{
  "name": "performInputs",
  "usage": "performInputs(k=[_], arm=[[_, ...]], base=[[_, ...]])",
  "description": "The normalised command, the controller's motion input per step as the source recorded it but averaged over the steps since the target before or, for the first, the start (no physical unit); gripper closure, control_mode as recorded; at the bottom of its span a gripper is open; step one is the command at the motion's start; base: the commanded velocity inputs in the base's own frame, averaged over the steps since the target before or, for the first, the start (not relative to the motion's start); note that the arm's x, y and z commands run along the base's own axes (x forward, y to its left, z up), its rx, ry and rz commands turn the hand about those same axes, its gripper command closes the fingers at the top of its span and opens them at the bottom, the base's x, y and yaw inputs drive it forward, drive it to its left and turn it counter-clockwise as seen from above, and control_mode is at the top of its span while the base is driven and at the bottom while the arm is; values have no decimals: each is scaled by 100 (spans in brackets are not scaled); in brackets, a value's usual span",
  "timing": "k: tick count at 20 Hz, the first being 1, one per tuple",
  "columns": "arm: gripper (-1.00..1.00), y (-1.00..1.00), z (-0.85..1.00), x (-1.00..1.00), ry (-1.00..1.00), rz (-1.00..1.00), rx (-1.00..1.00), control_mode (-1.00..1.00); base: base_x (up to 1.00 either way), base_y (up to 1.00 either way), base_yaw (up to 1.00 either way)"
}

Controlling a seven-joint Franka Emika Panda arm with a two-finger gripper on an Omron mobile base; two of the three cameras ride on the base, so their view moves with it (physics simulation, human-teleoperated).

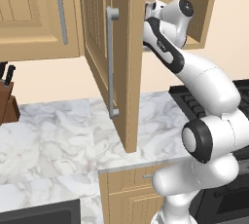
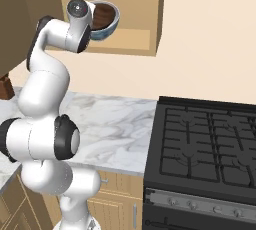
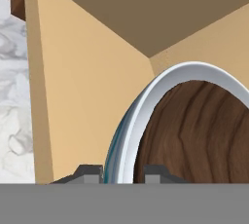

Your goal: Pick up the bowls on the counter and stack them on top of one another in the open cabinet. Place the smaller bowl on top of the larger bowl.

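Observation:
In the right base view the larger bowl (image 2: 111,30), white with a blue outside, hangs tilted at the front of the open cabinet (image 2: 137,4). The dark brown smaller bowl (image 2: 102,15) sits nested inside it. In the hand view my gripper (image 3: 124,172) is shut across the white rim of the larger bowl (image 3: 146,101), one fingertip outside the blue wall and one over the wood-grained smaller bowl (image 3: 199,130). I cannot tell whether the brown bowl's wall is also in the grip. The cabinet's inner wall (image 3: 82,86) stands just behind.
The cabinet's open door (image 1: 99,33) with its long grey handle (image 1: 111,62) juts out left of my arm. Below lie the marble counter (image 1: 48,130) and a black stove (image 2: 210,139). A knife block (image 1: 7,101) stands far left under a closed wall cabinet (image 1: 34,13).

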Motion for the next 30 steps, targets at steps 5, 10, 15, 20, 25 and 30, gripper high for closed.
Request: performInputs(k=[5,10,15,20,25,30], arm=[[100,0,-2,17,2,-1,0,-100],[100,0,-1,17,3,-1,0,-100],[100,0,0,13,6,-2,0,-100],[100,0,0,14,7,-2,0,-100],[100,0,0,13,6,-1,0,-100],[100,0,0,13,5,-1,0,-100]], base=[[0,0,0],[0,0,0],[0,0,0],[0,0,0],[0,0,0],[0,0,0]])
